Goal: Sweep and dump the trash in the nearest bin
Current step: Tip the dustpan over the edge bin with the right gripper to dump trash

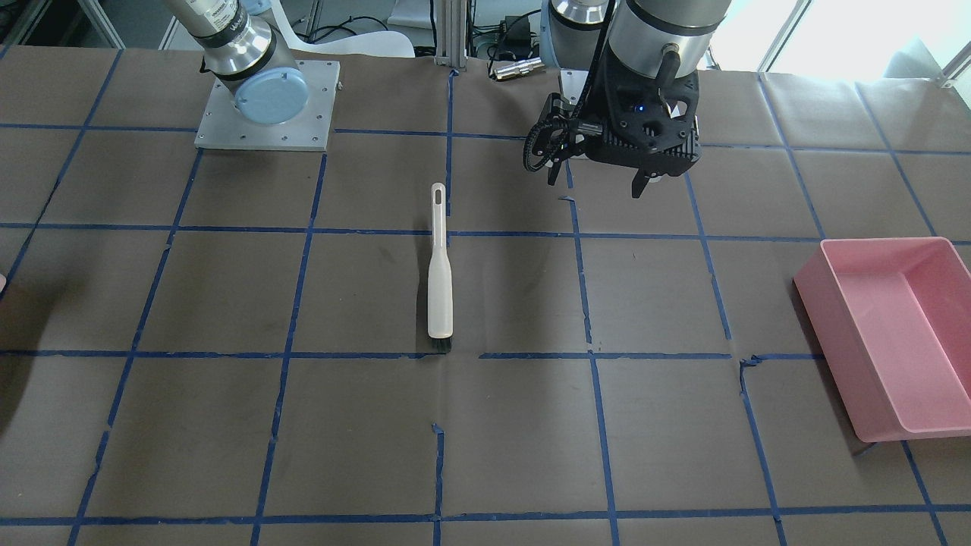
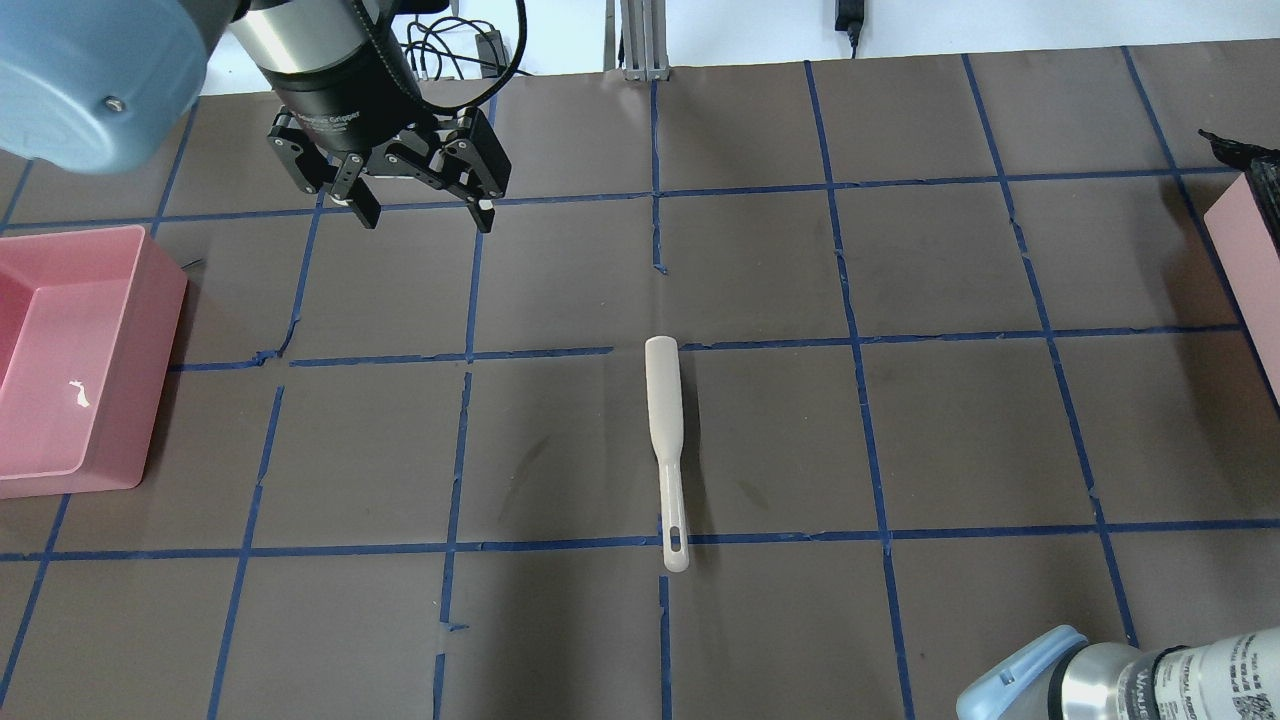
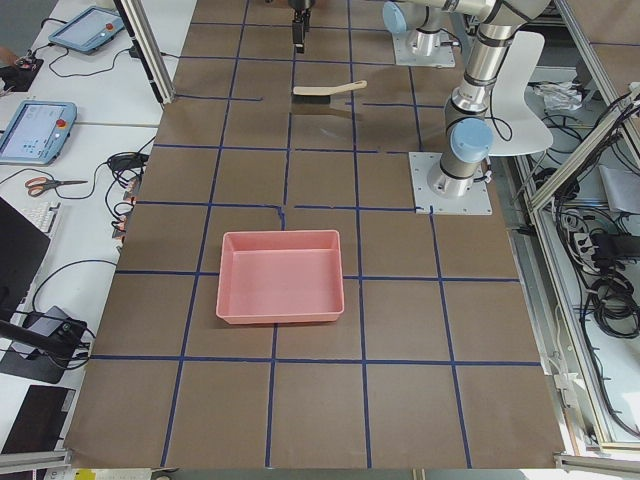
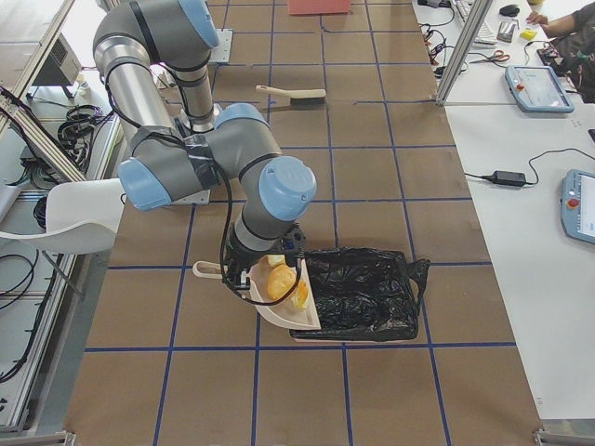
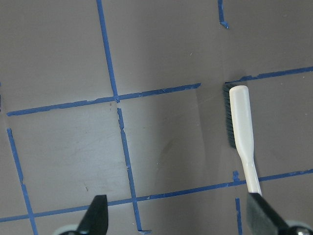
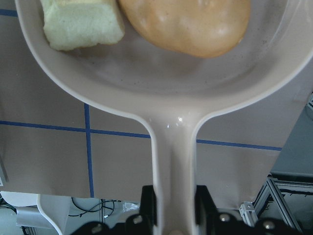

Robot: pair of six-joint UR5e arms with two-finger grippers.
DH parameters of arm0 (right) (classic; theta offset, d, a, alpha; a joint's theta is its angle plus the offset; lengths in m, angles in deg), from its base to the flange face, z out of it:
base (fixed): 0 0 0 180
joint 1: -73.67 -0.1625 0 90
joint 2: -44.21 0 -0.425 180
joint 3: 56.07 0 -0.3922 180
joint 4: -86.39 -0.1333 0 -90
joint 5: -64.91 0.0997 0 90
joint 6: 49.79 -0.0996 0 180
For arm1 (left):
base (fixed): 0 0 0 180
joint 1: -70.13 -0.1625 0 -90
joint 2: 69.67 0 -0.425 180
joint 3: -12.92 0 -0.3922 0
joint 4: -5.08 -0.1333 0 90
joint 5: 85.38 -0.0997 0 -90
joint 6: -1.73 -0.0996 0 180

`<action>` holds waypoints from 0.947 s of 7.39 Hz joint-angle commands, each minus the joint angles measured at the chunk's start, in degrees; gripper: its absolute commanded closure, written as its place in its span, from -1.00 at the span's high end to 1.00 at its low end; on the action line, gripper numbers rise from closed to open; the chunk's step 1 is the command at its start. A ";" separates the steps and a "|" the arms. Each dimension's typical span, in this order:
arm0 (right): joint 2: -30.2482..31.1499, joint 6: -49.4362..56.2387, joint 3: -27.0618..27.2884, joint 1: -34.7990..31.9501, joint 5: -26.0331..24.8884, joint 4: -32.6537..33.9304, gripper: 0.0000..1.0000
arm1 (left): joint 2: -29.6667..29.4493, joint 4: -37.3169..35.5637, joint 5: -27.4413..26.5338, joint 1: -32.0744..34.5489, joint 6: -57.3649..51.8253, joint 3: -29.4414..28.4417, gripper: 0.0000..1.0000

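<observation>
Right tool (image 6: 175, 203) clamps dustpan handle (image 6: 172, 147), trash (image 6: 186, 24) in scoop beyond.

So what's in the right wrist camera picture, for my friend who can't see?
The right end effector grips the handle of a cream dustpan holding a brown potato-like lump and a pale yellow-green foam chunk, above a brown table with blue tape lines.

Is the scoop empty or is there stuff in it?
Not empty: the dustpan holds a brown oval lump and a pale yellow-green chunk.
</observation>
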 commanded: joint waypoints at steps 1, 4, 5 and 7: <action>-0.57 -1.73 -0.30 -0.76 -0.93 -1.52 -0.89 | 0.45 0.00 -0.08 -0.01 0.00 0.28 1.00; -1.01 -1.39 -0.56 -0.85 -1.01 -1.16 -0.90 | 0.45 0.00 -0.08 -0.01 0.00 0.28 1.00; -1.71 -1.47 -0.56 -0.85 -1.10 -0.90 -0.90 | 0.54 0.00 -0.08 -0.19 0.00 0.11 1.00; -2.69 -1.82 -0.56 -0.85 -1.10 0.94 -0.88 | 0.45 0.00 -0.08 -0.19 0.00 -0.16 1.00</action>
